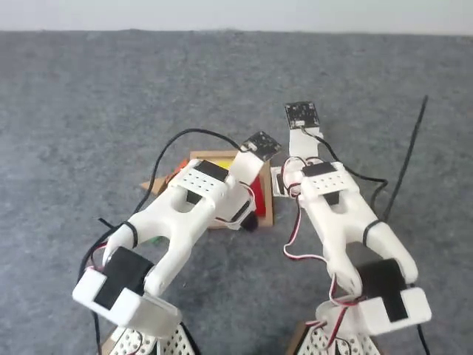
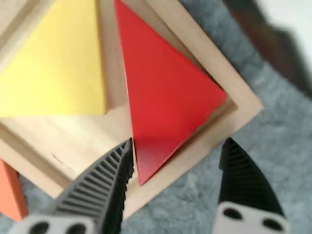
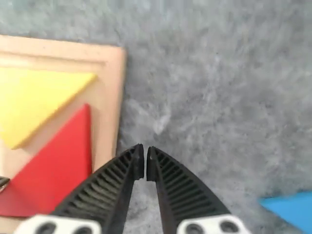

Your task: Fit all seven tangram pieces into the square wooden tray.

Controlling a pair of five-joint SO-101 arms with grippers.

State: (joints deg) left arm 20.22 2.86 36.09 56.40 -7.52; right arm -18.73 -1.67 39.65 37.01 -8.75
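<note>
Left gripper (image 2: 179,148) spread wide, straddling a corner of the red triangle (image 2: 165,97) at the rim of the wooden tray (image 2: 234,92). Right gripper (image 3: 145,156) pinched together, empty, over grey carpet (image 3: 219,73) just right of the tray. Inside: two pieces, red and a yellow triangle (image 2: 58,68). Outside: one orange piece (image 2: 9,190), one blue piece (image 3: 290,209), both cut off. Tray mostly hidden under the left arm (image 1: 185,214). Pale wall (image 1: 236,13) beyond.

- Left arm (image 1: 177,214): white plastic shell, black motor blocks, rows of small holes on top.
- Right arm (image 1: 347,214): same white shell, with thin red, white and black wires (image 1: 287,250).
- Left gripper (image 2: 179,141): black ribbed fingers (image 2: 105,185) tapering to points, white mounts with screw holes.
- Circuit board (image 1: 301,113): small, dark, square.
</note>
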